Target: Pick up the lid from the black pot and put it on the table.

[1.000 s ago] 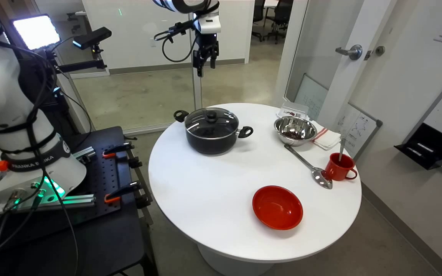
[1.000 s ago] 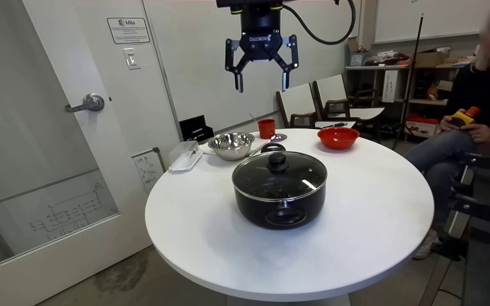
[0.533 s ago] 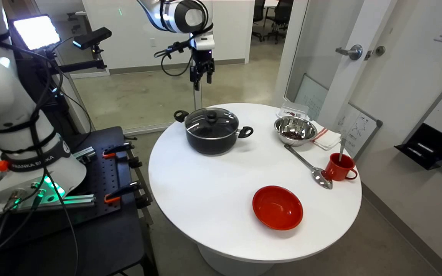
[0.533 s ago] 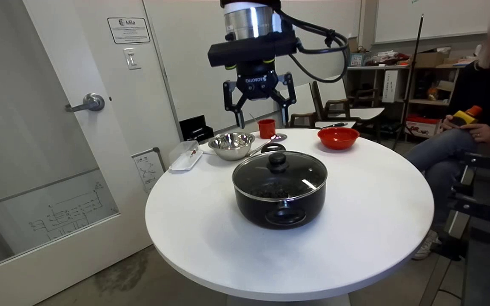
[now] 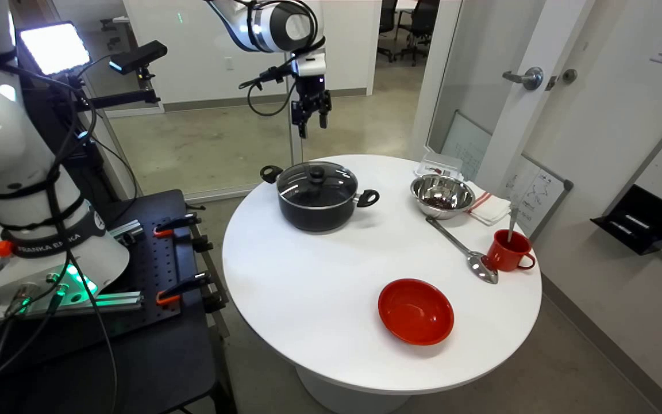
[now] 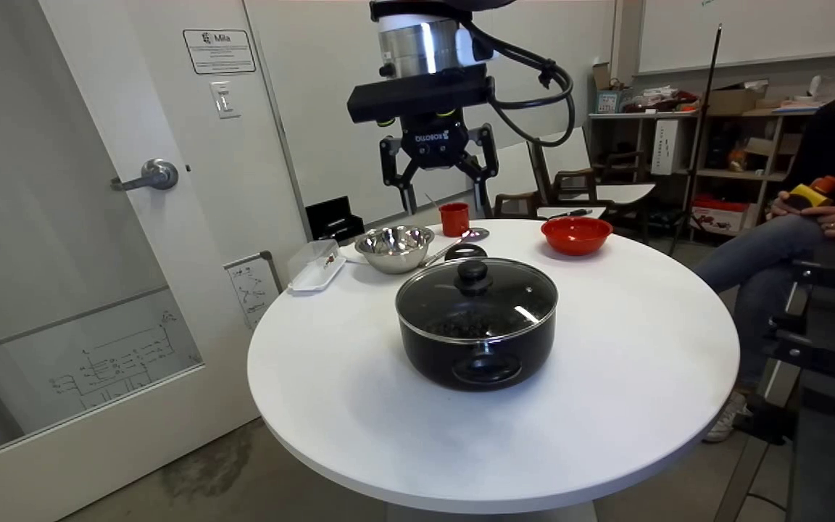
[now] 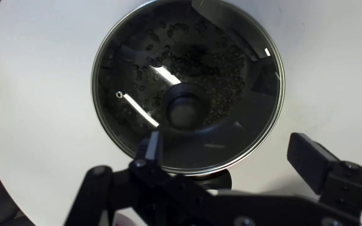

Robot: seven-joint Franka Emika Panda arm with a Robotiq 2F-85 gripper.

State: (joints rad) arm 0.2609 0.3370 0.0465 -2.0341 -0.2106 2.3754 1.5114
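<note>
In an exterior view, looking down at a slant over the whole table (image 5: 308, 287), from the side of the red bowl (image 5: 416, 311), with robot base (image 5: 41, 267) at left edge and black pot (image 5: 316, 217) farther back. In an exterior view, looking at a shallower slant from the side of the black pot, nearer the lid (image 6: 475, 301), across toward the red mug (image 6: 454, 219) and the pale wall (image 6: 316, 94). In the wrist view, looking steeply down from close above the lid, past the gripper (image 7: 225, 141) at the lower edge. Shared by both exterior views: table, red bowl, steel bowl (image 5: 442, 195), red mug. Common to all three: lid, black pot, part of the table.
</note>
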